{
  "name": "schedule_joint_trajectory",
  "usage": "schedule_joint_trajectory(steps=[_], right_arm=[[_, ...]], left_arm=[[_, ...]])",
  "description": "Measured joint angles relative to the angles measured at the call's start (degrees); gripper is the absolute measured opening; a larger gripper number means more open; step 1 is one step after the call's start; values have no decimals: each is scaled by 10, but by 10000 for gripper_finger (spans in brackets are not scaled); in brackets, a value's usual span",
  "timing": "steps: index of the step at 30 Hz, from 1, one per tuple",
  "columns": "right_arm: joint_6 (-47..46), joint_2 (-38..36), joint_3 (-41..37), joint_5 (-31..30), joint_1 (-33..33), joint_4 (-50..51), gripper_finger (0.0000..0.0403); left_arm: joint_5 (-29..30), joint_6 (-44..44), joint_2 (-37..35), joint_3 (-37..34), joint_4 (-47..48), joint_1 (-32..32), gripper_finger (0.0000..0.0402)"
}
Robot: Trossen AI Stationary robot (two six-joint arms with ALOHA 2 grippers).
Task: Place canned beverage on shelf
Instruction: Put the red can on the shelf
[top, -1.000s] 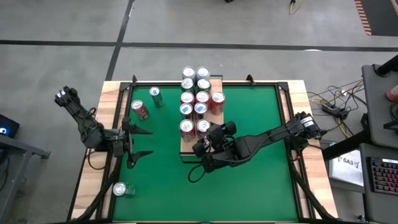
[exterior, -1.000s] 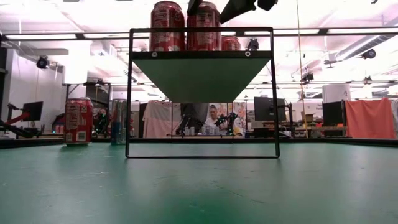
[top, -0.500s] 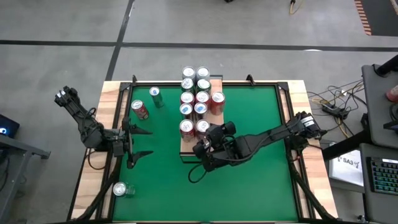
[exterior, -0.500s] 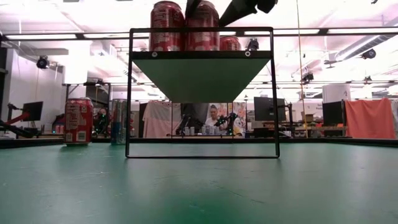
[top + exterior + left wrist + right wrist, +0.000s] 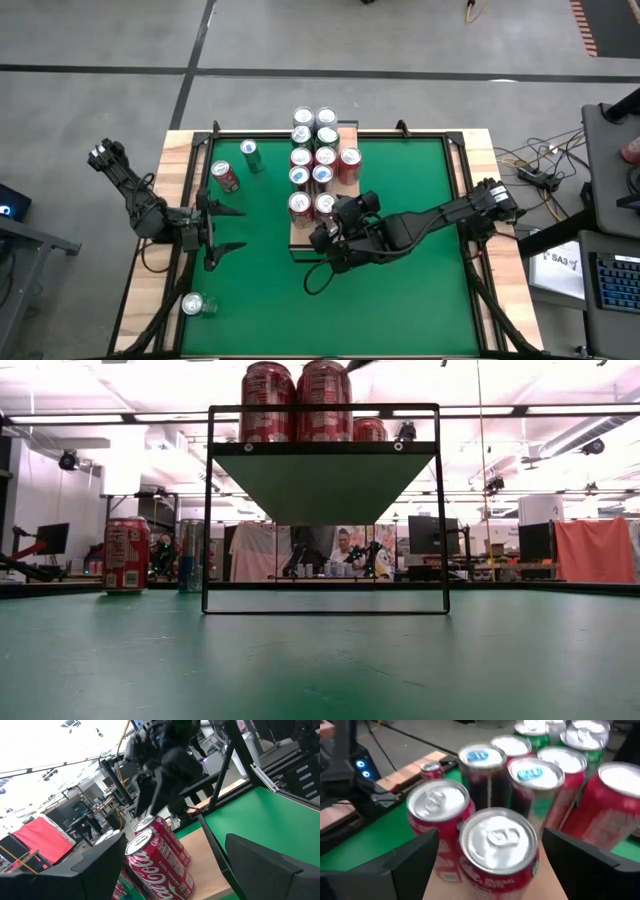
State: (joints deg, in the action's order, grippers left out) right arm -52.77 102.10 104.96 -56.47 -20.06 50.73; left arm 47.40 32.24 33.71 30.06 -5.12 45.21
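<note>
The shelf stands mid-table and carries several upright cans. The nearest red can rests on its base at the shelf's near end, next to another red can. My right gripper hovers just above and in front of that nearest can, open, its fingers on either side of the can and apart from it. In the high view it is at the shelf's near end. My left gripper waits open at the table's left edge, holding nothing.
A red can and a slim green can stand on the green surface left of the shelf. Another can stands near the front left corner. The shelf's dark frame stands on the mat.
My right gripper has risen from the near red can and left the top of the low view. The can stays standing on the shelf.
</note>
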Motion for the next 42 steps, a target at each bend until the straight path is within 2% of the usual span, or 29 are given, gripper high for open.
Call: schedule_joint_trajectory(steps=[9,14,19,23,29,33,39,42], right_arm=[[111,0,84,7,-19,0,342],[178,-4,119,93,-22,0,336],[213,-4,135,146,-22,14,326],[228,-5,150,145,-22,48,325],[251,-26,160,130,-20,126,321],[257,-45,156,110,-20,199,275],[271,-70,135,99,-9,228,164],[316,-77,127,108,-2,239,105]], left_arm=[[0,-19,10,0,0,0,325],[0,-45,38,0,0,0,325],[0,-93,69,0,-2,0,325],[0,-131,98,0,-18,-8,321],[0,-171,161,-13,-105,-46,299],[0,-174,187,-9,-120,-77,272],[-9,-174,201,-1,-120,-112,215],[-20,-174,206,0,-120,-135,179]])
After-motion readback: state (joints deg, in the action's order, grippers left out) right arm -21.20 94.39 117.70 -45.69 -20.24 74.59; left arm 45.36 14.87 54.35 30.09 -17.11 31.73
